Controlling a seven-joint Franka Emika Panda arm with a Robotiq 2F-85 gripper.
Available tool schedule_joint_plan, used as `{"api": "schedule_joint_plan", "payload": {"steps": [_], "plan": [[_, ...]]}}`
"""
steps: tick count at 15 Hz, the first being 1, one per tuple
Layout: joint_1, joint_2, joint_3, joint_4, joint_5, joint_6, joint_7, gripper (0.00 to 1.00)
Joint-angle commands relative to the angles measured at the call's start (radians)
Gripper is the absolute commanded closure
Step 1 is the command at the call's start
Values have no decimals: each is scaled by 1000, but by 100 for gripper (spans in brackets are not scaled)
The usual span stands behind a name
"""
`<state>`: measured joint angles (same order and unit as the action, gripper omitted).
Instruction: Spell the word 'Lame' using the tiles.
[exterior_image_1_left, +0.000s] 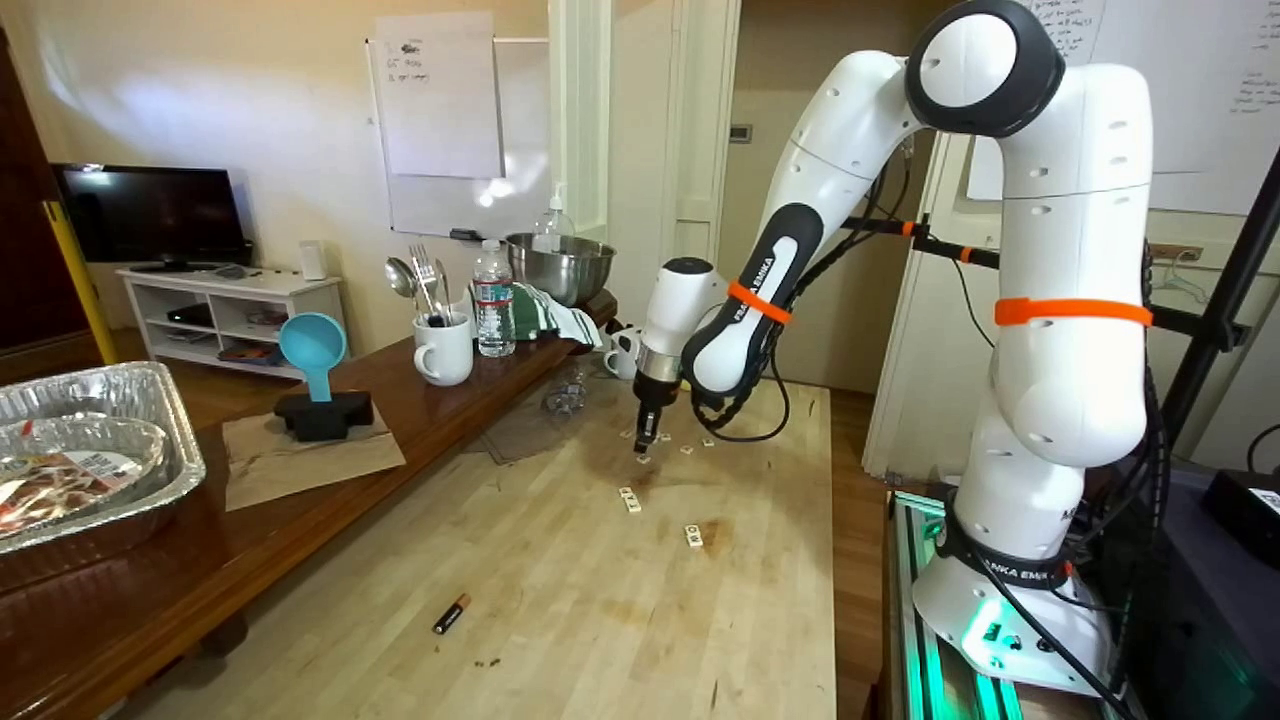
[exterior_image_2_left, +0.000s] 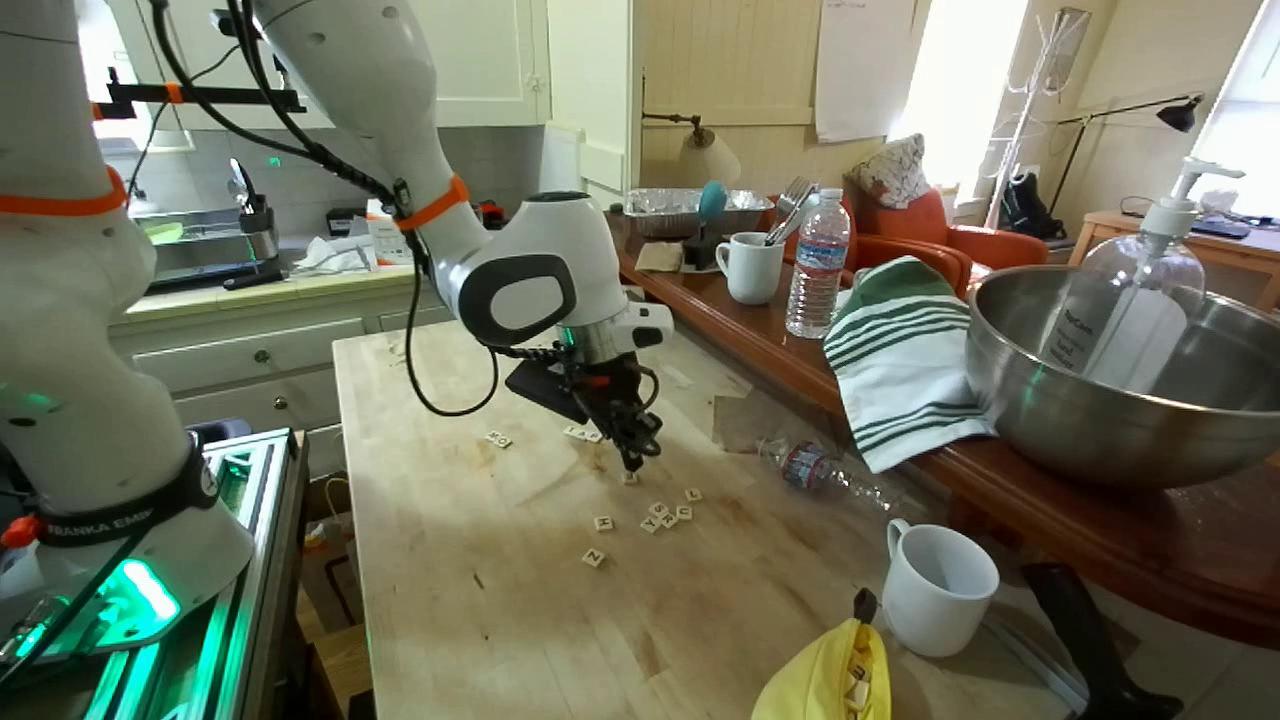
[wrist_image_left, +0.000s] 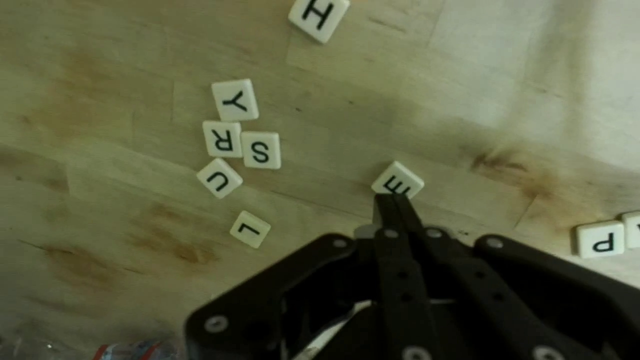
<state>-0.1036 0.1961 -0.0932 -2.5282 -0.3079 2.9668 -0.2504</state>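
My gripper (wrist_image_left: 392, 201) is shut, its fingertips together with nothing between them. The tips overlap the edge of the E tile (wrist_image_left: 397, 179) in the wrist view; I cannot tell if they touch it. The gripper points down at the table in both exterior views (exterior_image_1_left: 643, 447) (exterior_image_2_left: 632, 465). The L tile (wrist_image_left: 250, 229) lies left of the fingertips, with the U tile (wrist_image_left: 219, 178), R tile (wrist_image_left: 222, 139), S tile (wrist_image_left: 261, 150) and Y tile (wrist_image_left: 235, 100) above it. The H tile (wrist_image_left: 320, 17) is at the top edge, the P tile (wrist_image_left: 600, 239) at the right.
A short tile row (exterior_image_1_left: 629, 500) and a tile pair (exterior_image_1_left: 693, 535) lie nearer the camera in an exterior view. A battery (exterior_image_1_left: 451, 614) lies on the table. A lying bottle (exterior_image_2_left: 820, 475), a white mug (exterior_image_2_left: 940, 585) and a yellow pouch (exterior_image_2_left: 830, 680) stand near the wooden ledge (exterior_image_2_left: 1080, 530).
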Motion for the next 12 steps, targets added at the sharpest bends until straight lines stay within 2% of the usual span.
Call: {"api": "schedule_joint_plan", "payload": {"steps": [1,4,12], "plan": [[46,1,-45,21,24,-63,166,100],[56,4,-58,26,45,-78,273,100],[60,32,-49,39,126,-79,363,100]]}}
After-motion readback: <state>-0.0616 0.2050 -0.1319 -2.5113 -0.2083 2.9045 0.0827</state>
